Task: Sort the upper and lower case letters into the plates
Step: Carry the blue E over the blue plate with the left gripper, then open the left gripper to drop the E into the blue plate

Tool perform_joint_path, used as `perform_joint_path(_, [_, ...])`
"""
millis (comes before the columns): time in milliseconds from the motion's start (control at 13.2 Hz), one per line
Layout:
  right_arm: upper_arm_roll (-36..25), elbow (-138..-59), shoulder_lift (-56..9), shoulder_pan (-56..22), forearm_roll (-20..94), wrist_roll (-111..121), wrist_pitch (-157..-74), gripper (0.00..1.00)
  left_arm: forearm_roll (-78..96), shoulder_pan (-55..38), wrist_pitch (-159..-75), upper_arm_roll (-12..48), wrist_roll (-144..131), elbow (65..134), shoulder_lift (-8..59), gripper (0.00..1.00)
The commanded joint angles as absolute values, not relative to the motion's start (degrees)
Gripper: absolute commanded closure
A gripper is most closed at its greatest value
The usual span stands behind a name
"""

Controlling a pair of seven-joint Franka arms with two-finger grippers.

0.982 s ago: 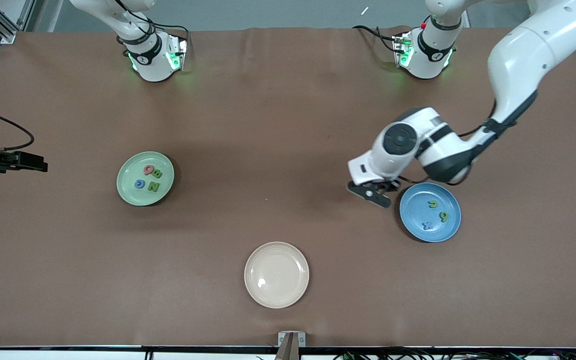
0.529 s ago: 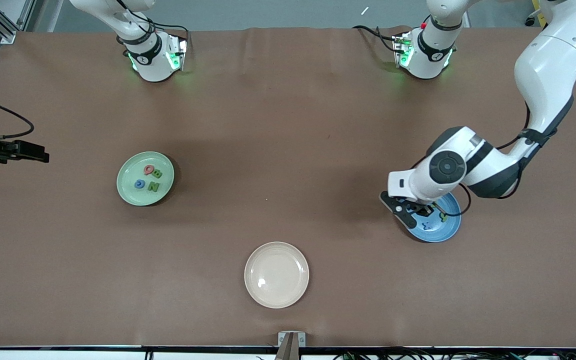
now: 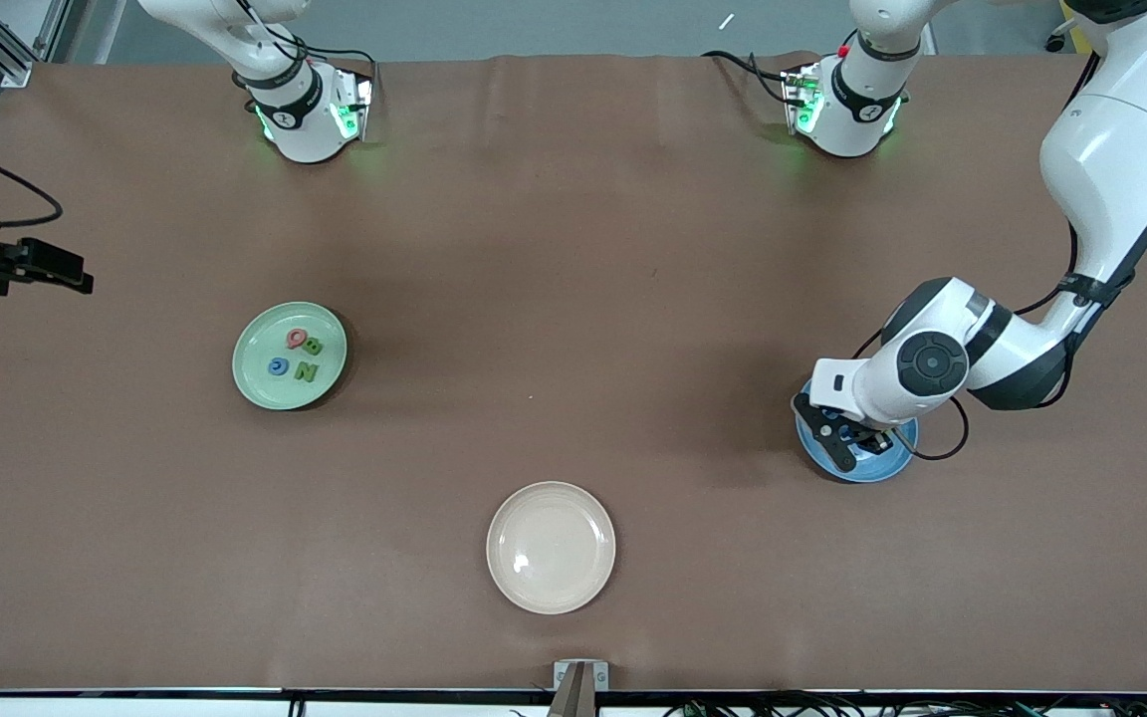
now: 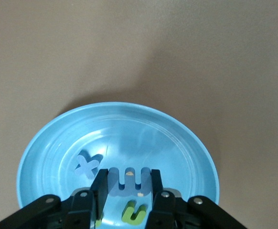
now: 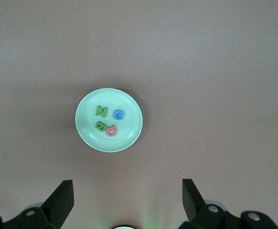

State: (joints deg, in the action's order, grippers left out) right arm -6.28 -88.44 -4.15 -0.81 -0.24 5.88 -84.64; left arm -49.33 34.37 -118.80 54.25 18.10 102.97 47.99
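Blue plate [image 3: 897, 463] now sits beneath left pincer [image 4: 127, 183], gripping blue letter [image 4: 127, 180].

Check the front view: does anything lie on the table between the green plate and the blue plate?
No. In the front view, the stretch between the green plate and the blue plate is bare brown table; the cream plate sits nearer the camera.

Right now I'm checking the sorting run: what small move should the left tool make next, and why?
Probably open and release: the left tool holds a blue letter low over the blue plate, where other letters already lie.
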Motion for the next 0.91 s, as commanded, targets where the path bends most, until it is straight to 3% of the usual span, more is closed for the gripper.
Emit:
perform_joint_path(0, [-3.7,-94.0,0.6,1.2,0.4,5.0,-86.4,0.00,-51.1,33.9,-119.4,53.5,18.8,103.2,48.5,0.87])
perform_joint_path(680, [-3.4,-95.4,4.1,0.8,-0.2,5.1,-86.3,0.00,-51.1,34.5,-119.4,51.7,17.7,105.8,49.3,0.84])
perform_joint_path(755, [-3.4,-95.4,4.3,0.8,-0.2,5.1,-86.2,0.00,-51.1,34.5,-119.4,51.7,17.8,105.7,49.1,0.74])
perform_joint_path(831, [-3.5,-95.4,4.6,1.1,-0.2,5.2,-86.2,0.00,-50.5,34.5,-119.2,51.8,18.3,105.3,48.7,0.52])
